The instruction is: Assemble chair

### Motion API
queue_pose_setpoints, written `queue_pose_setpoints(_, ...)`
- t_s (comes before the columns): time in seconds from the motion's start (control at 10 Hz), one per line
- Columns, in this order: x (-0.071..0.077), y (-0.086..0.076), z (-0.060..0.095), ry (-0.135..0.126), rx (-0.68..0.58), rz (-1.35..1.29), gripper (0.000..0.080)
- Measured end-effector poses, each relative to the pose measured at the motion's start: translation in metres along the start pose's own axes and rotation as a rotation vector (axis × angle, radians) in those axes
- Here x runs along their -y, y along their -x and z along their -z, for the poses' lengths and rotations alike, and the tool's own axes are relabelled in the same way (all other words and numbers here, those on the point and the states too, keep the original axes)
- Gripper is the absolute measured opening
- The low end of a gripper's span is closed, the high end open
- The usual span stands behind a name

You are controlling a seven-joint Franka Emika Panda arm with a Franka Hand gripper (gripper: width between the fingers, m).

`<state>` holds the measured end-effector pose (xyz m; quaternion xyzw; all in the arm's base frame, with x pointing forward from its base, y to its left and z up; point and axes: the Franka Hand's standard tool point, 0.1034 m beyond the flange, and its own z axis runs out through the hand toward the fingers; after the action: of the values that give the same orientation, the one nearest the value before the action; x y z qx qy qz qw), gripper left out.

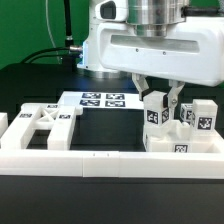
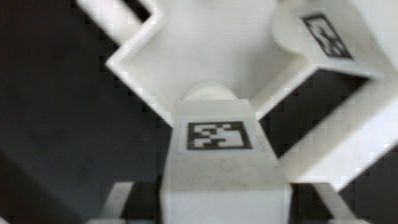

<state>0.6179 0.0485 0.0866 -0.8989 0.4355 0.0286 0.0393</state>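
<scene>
Jaws stand partly closed. In the exterior view they look pressed against the two sides of a blocky white plastic post leg (image 1: 156,118) that bears a black-and-white square tag. The two-finger gripper (image 1: 163,108) hangs from the bulky white robot arm (image 1: 150,45), which fills the upper right of that frame. The post leg stands upright, right of centre in the exterior view.

The chair is not assembled, and some of its white parts sit apart on the black table (image 1: 110,130). A flat white X-braced frame (image 1: 45,125) lies at the exterior view's left, well apart from the gripper. A second white tagged block (image 1: 205,118) stands near the exterior view's right edge. A low white tagged piece (image 1: 180,147) lies under the post leg, at the lower right.

Behind the open stretch of table, in the upper middle of the frame, lies the thin flat white marker board (image 1: 100,100) with its square tags. A long plain white border rail (image 1: 100,160) runs across the lower part of the exterior view.

In the wrist view the post leg (image 2: 217,140) fills the middle with its tag facing the camera. Beyond it, the white bars of another chair part (image 2: 169,55) branch apart over the dark table. The fingertips cannot be made out clearly in that view.
</scene>
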Motion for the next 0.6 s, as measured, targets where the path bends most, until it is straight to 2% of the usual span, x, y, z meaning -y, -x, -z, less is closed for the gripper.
queue_pose_setpoints(0.6, 0.0032, 0.0026, -0.0004, -0.017, -0.013, -0.385, 0.0288)
